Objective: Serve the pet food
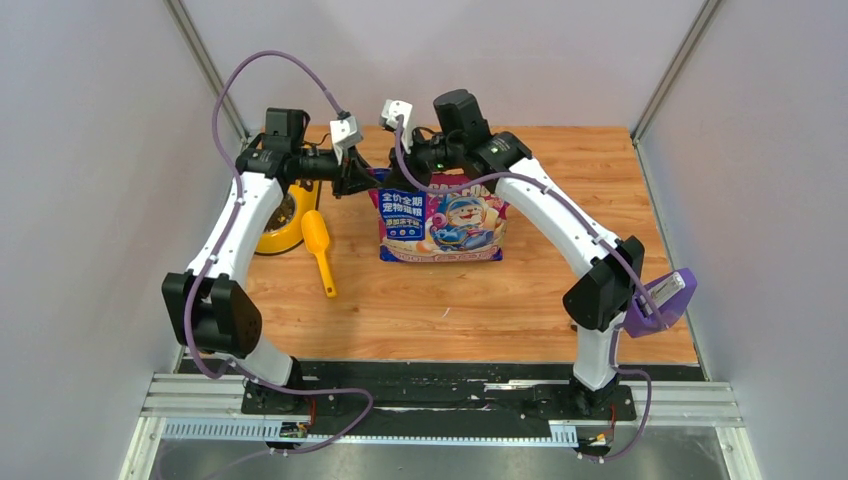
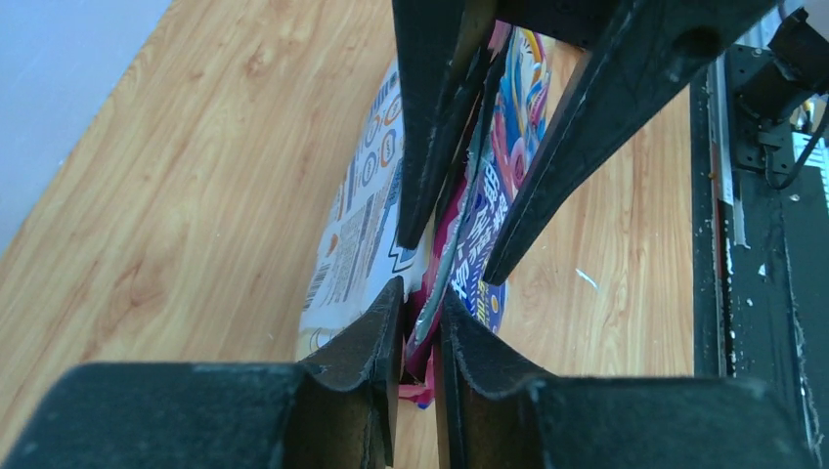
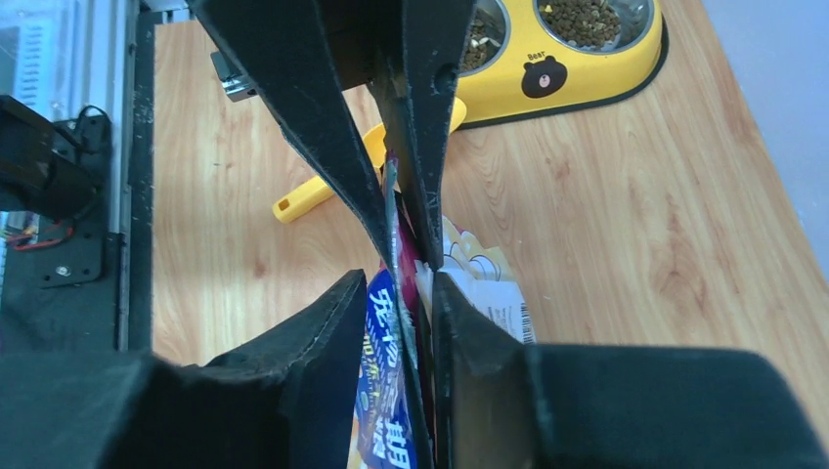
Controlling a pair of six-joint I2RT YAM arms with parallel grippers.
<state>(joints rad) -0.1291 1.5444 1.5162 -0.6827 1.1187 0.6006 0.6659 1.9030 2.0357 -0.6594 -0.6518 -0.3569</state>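
L end effector and R end effector both closing on top edge of cat food bag. Bag sits toward bench 12 o'clock. Yellow bowl w/ kibble at bag's 9 o'clock.

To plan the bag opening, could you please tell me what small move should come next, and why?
Probably squeeze both shut on the cat food bag: the left pincer and right pincer straddle its top edge, firm grip unconfirmed.
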